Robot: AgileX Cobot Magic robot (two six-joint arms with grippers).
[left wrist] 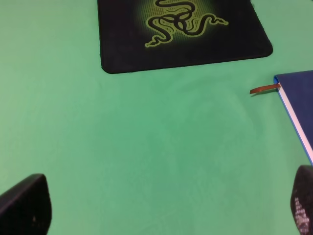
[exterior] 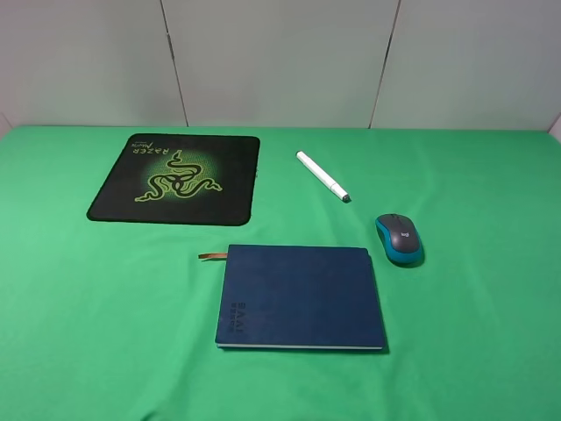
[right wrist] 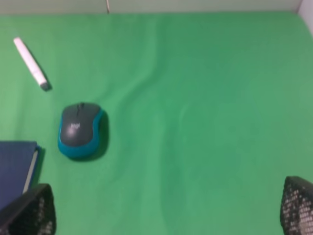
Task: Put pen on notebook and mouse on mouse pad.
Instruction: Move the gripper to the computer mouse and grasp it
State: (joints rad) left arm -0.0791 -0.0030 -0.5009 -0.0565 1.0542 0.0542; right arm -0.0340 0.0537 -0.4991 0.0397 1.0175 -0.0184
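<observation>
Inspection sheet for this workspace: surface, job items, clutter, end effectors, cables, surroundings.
Surface: green cloth, lightly wrinkled.
Pen: lying on the cloth beyond the notebook, not on it.
Notebook: closed, flat, brown ribbon sticking out.
Mouse: on the cloth right of the notebook, apart from it.
Mouse pad: flat at far left, nothing on it.
Clutter: nothing seen.
End effectors: left end effector open, holding nothing; right end effector open, holding nothing.
Cables: nothing seen.
Surroundings: pale panelled wall at the back.

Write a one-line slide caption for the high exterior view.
Nothing placed yet: white pen and teal mouse lie on the green cloth, apart from the navy notebook and black mouse pad.
</observation>
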